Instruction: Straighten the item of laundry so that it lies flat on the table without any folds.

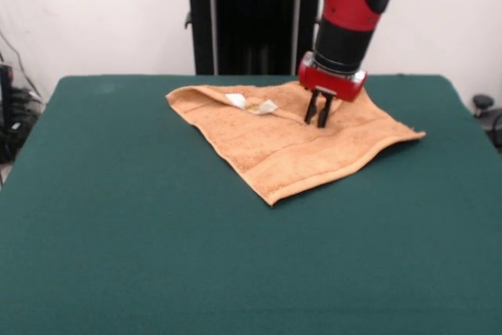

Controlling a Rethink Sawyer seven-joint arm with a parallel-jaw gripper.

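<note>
The item of laundry (pixel 286 151), an orange-tan towel, lies on the far half of the green table (pixel 157 256), a corner pointing toward the near side. Its far left edge is folded over, showing a white label (pixel 255 104). A crease runs from that fold toward the right. My gripper (pixel 318 121) comes straight down onto the towel at its far right part, where the crease ends. Its two dark fingers stand close together with their tips on the cloth, shut on a pinch of towel.
The red and black arm (pixel 349 5) rises above the towel's far right. A black stand (pixel 243 29) is behind the table's far edge. Green table surface surrounds the towel on the left, right and near sides.
</note>
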